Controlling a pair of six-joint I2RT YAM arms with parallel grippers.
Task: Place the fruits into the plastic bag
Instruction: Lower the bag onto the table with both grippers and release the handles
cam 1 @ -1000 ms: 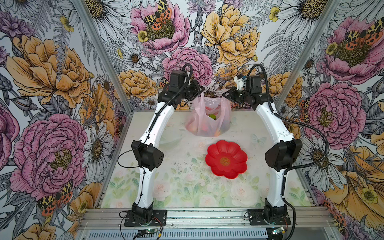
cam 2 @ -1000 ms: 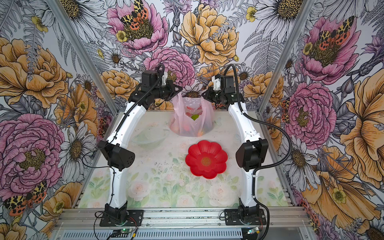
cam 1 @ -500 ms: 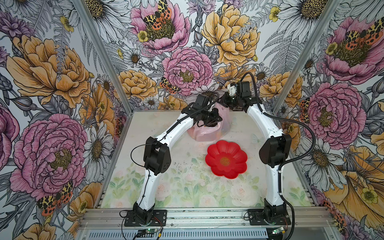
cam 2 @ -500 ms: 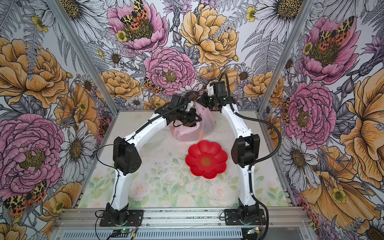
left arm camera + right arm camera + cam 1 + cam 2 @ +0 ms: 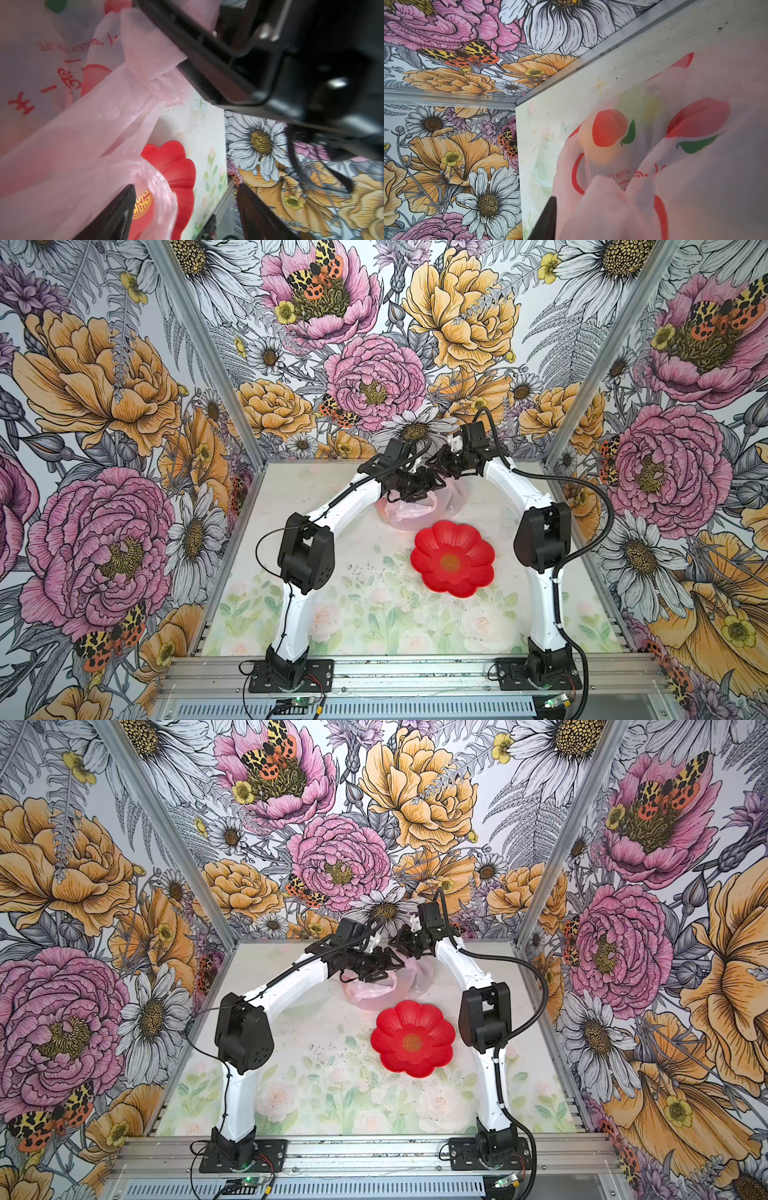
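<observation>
The pink plastic bag point(image 5: 409, 510) point(image 5: 370, 992) lies slumped on the table at the back middle, under both grippers. The fruits show only as blurred shapes through its film: a green one point(image 5: 56, 4) and a yellowish one point(image 5: 639, 101). My left gripper point(image 5: 426, 489) point(image 5: 186, 187) hangs just over the bag with its jaws wide apart; pink film point(image 5: 93, 135) drapes beside one finger and nothing sits between them. My right gripper point(image 5: 436, 466) meets it from the right. A gathered fold of the bag point(image 5: 164, 83) lies against its ribbed pad. In the right wrist view only one of its fingers point(image 5: 548, 218) shows; the bag point(image 5: 675, 166) hides the other.
A red flower-shaped plate point(image 5: 453, 558) point(image 5: 413, 1038) point(image 5: 176, 166) sits just in front of the bag, with nothing on it. The floral back wall stands close behind the grippers. Both arms arch inward from the front rail, elbows point(image 5: 305, 556) point(image 5: 542, 537) raised over the table's sides.
A second ago the grippers held the bag up by its handles, apart at the back. They came together and lower, the bag has slumped on the table, and the left jaws have opened.
</observation>
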